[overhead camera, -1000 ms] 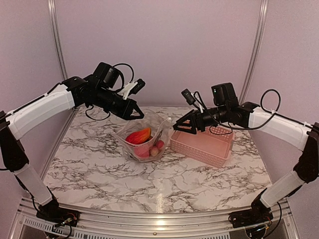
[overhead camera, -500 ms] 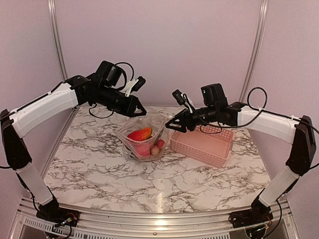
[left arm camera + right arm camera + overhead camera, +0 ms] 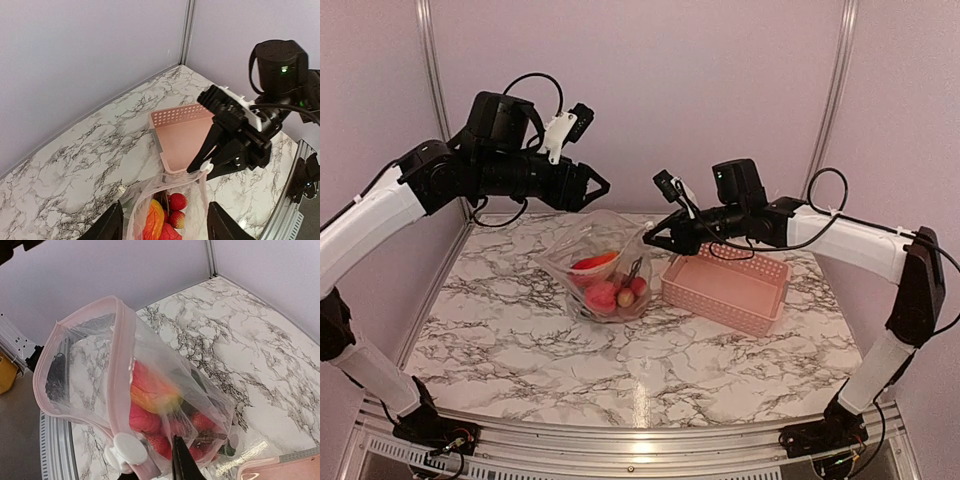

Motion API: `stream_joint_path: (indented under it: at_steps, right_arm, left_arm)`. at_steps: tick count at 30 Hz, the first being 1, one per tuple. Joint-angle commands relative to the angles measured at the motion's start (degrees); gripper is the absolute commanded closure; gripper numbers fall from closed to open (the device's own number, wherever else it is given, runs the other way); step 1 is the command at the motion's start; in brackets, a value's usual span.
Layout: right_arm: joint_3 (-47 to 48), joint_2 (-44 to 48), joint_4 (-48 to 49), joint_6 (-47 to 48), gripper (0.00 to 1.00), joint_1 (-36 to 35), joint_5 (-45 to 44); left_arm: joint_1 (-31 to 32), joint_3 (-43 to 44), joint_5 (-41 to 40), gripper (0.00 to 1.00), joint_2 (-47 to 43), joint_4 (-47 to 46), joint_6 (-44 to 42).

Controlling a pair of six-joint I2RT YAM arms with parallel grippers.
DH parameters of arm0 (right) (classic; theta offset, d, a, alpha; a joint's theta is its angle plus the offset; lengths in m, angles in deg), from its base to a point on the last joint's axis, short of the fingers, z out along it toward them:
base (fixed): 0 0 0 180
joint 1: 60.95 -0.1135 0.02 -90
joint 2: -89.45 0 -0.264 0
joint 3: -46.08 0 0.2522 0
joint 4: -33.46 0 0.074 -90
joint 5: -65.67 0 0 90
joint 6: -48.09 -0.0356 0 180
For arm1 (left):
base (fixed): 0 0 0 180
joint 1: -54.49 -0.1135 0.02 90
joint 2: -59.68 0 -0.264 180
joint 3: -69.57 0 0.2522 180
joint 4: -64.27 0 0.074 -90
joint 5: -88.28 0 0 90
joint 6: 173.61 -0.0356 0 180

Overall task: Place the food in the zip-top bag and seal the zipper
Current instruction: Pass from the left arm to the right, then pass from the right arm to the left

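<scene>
The clear zip-top bag stands on the marble table with its mouth open. Red berries and an orange-red mango shape, the food, lie inside. My right gripper is shut on the bag's right mouth corner, at the white slider of the pink zipper. In the left wrist view its tips pinch that corner. My left gripper hangs open above the bag's left side, touching nothing. From its wrist the food shows between its spread fingers.
An empty pink slotted basket stands right of the bag, under the right arm. Bare marble lies in front of both. Purple walls and metal posts close the back and sides.
The left gripper opened, let go of the bag's edge and rose up and back. The right gripper moved left to the bag's mouth and closed on its corner.
</scene>
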Motion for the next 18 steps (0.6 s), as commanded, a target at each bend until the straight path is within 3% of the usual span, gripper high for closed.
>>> stream_joint_path:
  at_steps: [1, 8, 18]
  right_arm:
    - [2.87, -1.49, -0.17, -0.28, 0.87, -0.99, 0.03]
    - [2.69, -1.88, 0.9, -2.69, 0.91, -1.57, 0.57]
    - [3.55, -1.7, -0.95, -2.93, 0.92, -2.0, 0.38]
  left_arm:
    - [2.72, -2.14, -0.68, 0.41, -5.8, 1.45, -5.33]
    - [6.77, -5.54, 4.81, 0.45, -4.38, 5.3, -6.53]
    - [7.57, -6.78, 4.1, 0.45, 0.0, 4.99, -4.21]
